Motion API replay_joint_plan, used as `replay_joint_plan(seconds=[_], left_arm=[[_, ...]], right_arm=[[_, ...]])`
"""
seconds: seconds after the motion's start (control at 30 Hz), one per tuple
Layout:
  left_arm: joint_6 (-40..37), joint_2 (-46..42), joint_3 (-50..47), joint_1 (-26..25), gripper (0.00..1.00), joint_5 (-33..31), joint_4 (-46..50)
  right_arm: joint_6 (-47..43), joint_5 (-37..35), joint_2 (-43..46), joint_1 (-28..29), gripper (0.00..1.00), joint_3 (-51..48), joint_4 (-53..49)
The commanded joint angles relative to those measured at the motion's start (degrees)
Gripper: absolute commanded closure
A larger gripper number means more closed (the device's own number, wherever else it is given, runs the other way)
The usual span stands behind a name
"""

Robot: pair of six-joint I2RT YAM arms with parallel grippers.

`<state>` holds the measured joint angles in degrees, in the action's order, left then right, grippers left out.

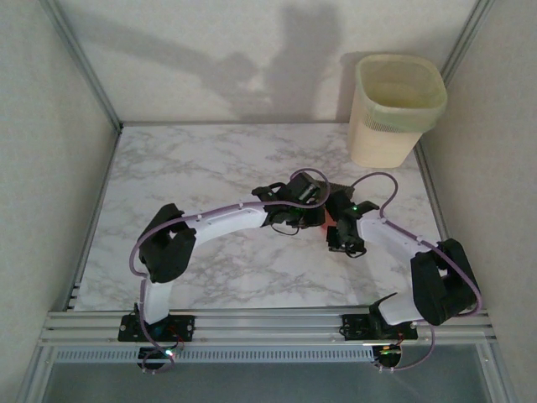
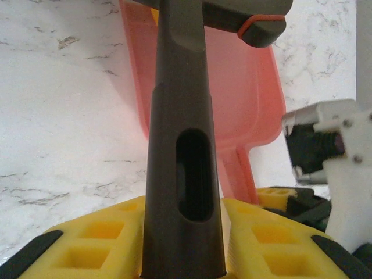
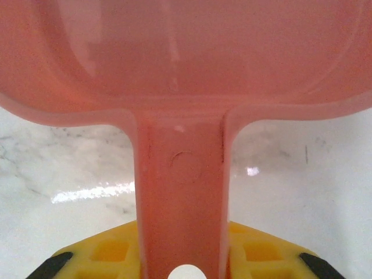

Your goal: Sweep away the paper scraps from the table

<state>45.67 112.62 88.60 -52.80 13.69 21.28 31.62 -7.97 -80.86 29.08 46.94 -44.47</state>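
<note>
- Aluminium rail (image 1: 268, 323) crosses the front edge, well nearer than the dustpan (image 3: 186, 64), with both arm bases bolted to it.
- Yellow fingers (image 3: 279, 250) of the right gripper (image 3: 183, 264) are clamped on the dustpan's pink handle from either side; the pan's bowl widens just beyond them.
- Just left of the dustpan, the left gripper (image 2: 183, 244) grips the dark brown brush (image 2: 180, 116): its slotted handle stands between the yellow pads (image 2: 104, 232), and its orange-trimmed head hangs over the pan.
- The table (image 1: 210, 168), white marble pattern veined in grey, spreads under and on every side of the dustpan; whether the pan rests on it or hovers just above cannot be told.
- Seen from above, the two grippers meet at the dustpan, the arms curving in from its left and right.
- A cream waste bin (image 1: 394, 109) stands well beyond the dustpan and to its right, by the far wall.
</note>
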Motion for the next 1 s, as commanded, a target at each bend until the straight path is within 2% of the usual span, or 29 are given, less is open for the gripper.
replay_joint_plan(seconds=[0.0,0.3,0.43,0.57,0.77,0.97], left_arm=[[-1.7,0.0,-0.1,0.5,1.0,0.9,-0.8],[-2.0,-1.7,-2.7,0.6,1.0,1.3,-1.2],[-1.9,-2.5,-3.9,0.8,1.0,1.3,-1.5],[-2.0,-2.7,-4.1,1.2,1.0,1.5,-1.7],[-2.1,-3.0,-4.6,1.4,1.0,1.7,-2.0],[-2.1,-3.7,-5.0,1.4,1.0,2.1,-2.2]], right_arm=[[2.4,-4.6,0.1,1.1,1.0,0.9,-5.1],[2.8,-4.6,2.5,1.1,1.0,1.0,-6.0],[2.3,-3.7,11.3,1.4,1.0,-1.4,-2.6],[3.7,-4.5,16.3,1.2,1.0,-0.6,-6.4],[4.6,1.6,14.9,1.7,1.0,-1.0,-8.3],[4.7,0.0,9.1,3.1,1.0,-0.6,-8.5]])
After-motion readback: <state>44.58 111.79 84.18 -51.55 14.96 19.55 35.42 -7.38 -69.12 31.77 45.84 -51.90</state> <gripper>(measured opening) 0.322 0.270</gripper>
